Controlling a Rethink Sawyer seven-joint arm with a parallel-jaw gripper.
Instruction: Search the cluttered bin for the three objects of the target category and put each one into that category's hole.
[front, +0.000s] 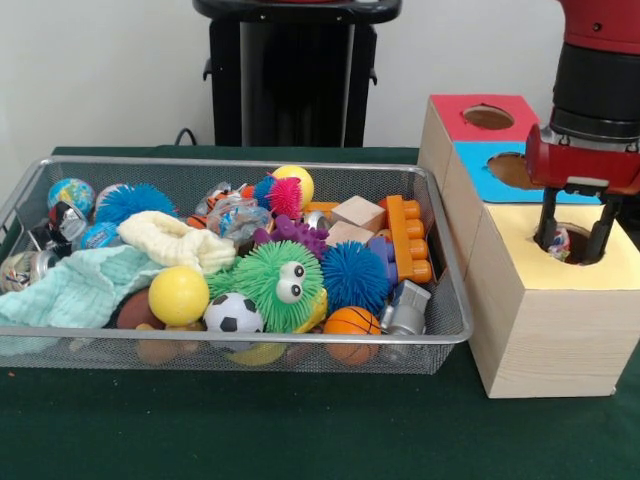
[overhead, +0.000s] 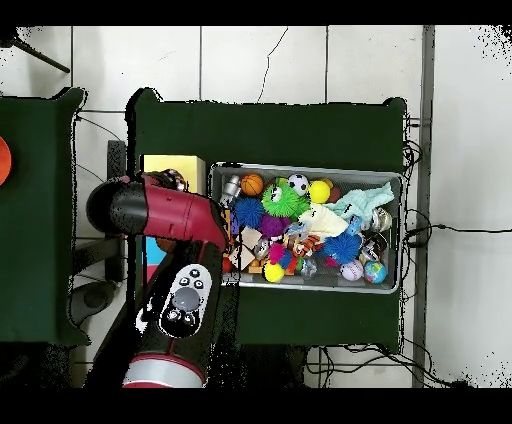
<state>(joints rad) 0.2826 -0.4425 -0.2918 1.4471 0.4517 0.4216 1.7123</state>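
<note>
The wire mesh bin (front: 230, 162) lies at the left, full of toys. My gripper (front: 573, 245) hangs straight over the round hole (front: 582, 257) in the yellow panel of the nearest wooden box (front: 530, 300). Its fingers stand apart and reach down to the hole's rim. A small clear toy ball with bright coloured bits inside shows between them, in the mouth of the hole. A pale yellow cloth (front: 175, 243) and a mint green cloth (front: 75, 290) lie in the bin's left half. In the overhead view my arm (overhead: 165, 215) covers the hole beside the bin (overhead: 305, 166).
A blue-panelled box (front: 485, 180) and a red-panelled box (front: 460, 105) stand behind the yellow one. The bin also holds spiky rubber balls (front: 352, 275), a yellow ball (front: 178, 295), a small football (front: 233, 313), wooden blocks (front: 358, 212) and an orange brick (front: 408, 235).
</note>
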